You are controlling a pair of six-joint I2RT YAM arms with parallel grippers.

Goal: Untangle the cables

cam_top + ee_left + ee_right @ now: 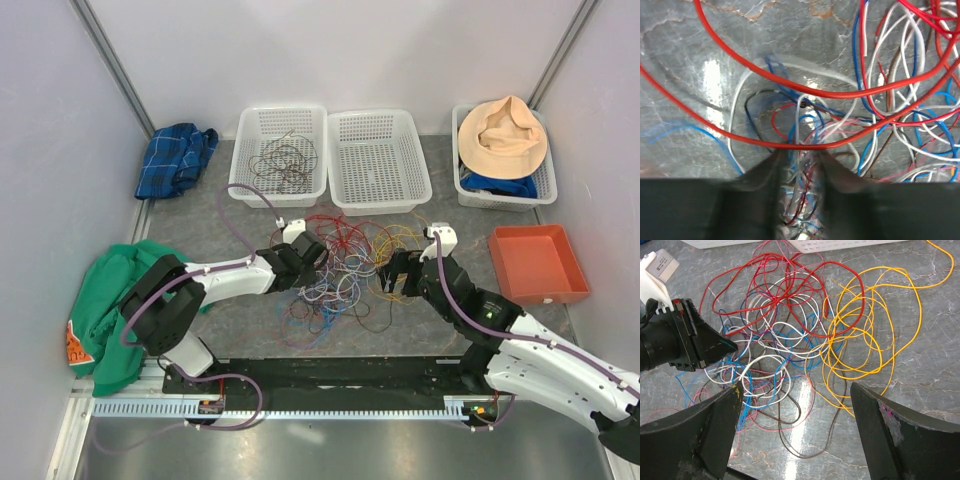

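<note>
Your left hand is pinched on a few strands of the thin, many-coloured cables heaped mid grey marbled tabletop. Your right hand is spread wide, holding nothing. Pull hard (red loops cross over) and the knot may cinch.

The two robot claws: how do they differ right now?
The left gripper is pinched narrow on strands of the cables; the right gripper gapes wide, holding nothing. The left sits inside the red, white and blue tangle; the right is at its edge, near the yellow loops. Both are dark two-finger claws facing the pile.
</note>
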